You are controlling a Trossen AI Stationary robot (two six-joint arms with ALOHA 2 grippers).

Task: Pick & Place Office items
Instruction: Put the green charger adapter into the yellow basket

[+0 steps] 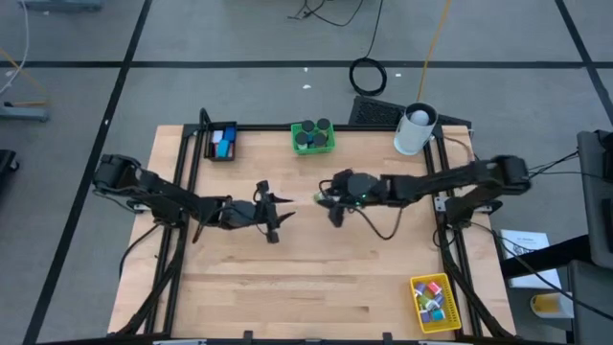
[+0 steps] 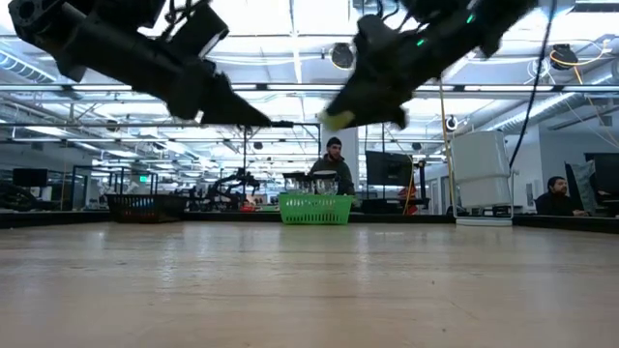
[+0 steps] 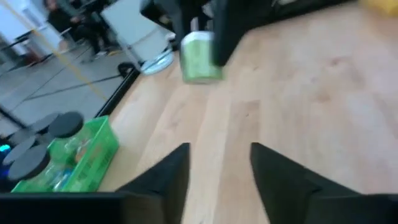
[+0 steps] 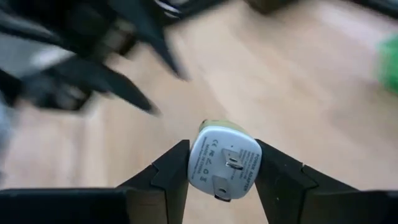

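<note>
My right gripper is shut on a small pale green plug adapter with a white face and metal prongs. It hangs above the table's middle, and the low view shows it high over the table. My left gripper is open and empty, just left of the adapter, with its fingers pointing toward it. In the left wrist view the adapter shows ahead of my left gripper. Clear jars with black lids stand in a green bin. My right gripper pinches the adapter by its two opposite side faces, one finger on each side, with the white pronged face turned toward the wrist. The fingers come from the table's right, slanting a little downward. The adapter is lifted clear of the table.
A black bin with blue blocks sits at the far left and the green bin at the far middle. A big white cylinder stands far right, and a yellow bin of small coloured items near right. People show in the room beyond.
</note>
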